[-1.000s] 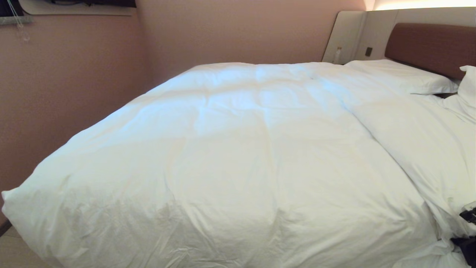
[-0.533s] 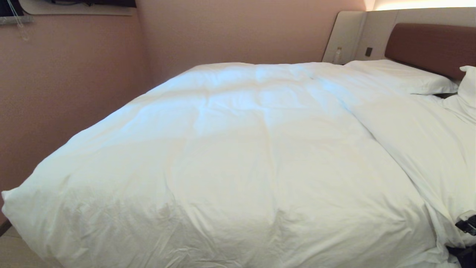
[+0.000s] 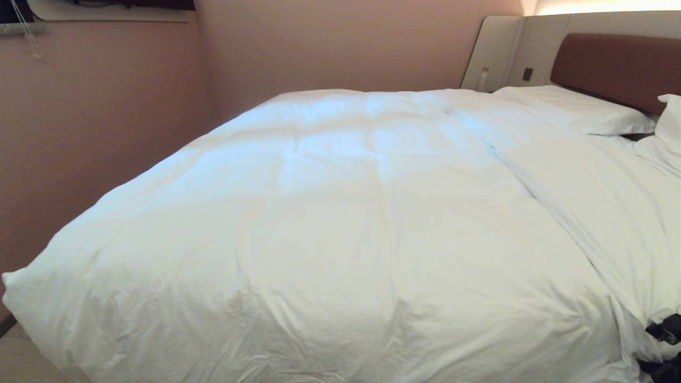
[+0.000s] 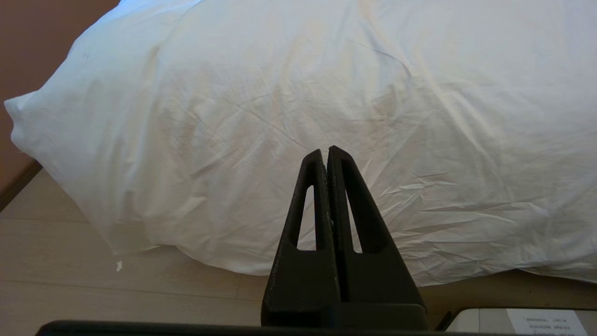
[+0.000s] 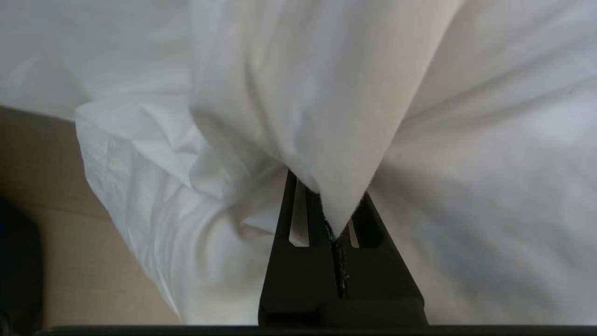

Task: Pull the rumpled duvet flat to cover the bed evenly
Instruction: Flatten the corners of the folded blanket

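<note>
While the duvet (image 3: pixel 340 229) spreads white and puffy across nearly the whole head view, it covers the bed (image 3: pixel 617 64) from the lower left corner up to the brown headboard at the upper right. A long fold runs down the right side of that frame, from near the pillow (image 3: pixel 574 109) toward the lower right corner. At that corner, the right hand (image 3: pixel 662 330) shows as a dark shape at the duvet's edge. In the right wrist view the right hand (image 5: pixel 333 224) is clamped on a pointed bunch of duvet cloth (image 5: pixel 322 116), with more cloth hanging in creases to the left of the frame above the floor (image 5: pixel 42 196). In the left wrist view, the left hand (image 4: pixel 325 151) is closed on nothing, its fingers pressed together, in front of the duvet's overhanging end (image 4: pixel 233 140), above the pale floor (image 4: pixel 93 280).
</note>
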Controlling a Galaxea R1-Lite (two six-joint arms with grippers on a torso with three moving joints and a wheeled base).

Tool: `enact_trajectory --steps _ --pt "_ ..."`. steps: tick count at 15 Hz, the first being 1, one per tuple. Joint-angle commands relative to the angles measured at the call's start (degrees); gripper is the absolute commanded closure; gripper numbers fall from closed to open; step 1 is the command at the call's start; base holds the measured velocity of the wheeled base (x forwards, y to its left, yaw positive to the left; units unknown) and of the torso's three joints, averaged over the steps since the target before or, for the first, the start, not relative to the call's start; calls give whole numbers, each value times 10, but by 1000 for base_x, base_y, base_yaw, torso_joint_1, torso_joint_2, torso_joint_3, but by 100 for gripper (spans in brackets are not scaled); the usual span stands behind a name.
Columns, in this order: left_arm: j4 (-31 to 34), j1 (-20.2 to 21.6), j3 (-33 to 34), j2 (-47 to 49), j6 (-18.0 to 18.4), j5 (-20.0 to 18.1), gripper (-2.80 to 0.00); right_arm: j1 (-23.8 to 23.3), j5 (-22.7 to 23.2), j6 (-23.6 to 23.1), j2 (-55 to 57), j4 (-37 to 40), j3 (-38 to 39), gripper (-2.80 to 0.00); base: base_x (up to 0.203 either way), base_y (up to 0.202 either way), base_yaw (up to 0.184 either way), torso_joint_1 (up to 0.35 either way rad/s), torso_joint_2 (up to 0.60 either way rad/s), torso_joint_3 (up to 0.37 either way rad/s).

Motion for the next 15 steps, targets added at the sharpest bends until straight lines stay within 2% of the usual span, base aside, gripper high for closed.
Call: enact_trajectory --steps 1,15 --pt "0 0 0 0 0 1 0 0 -5 -7 7 1 7 0 0 0 0 0 0 0" --pt "0 0 0 0 0 1 0 -1 -8 -7 7 0 14 0 0 0 0 0 0 0"
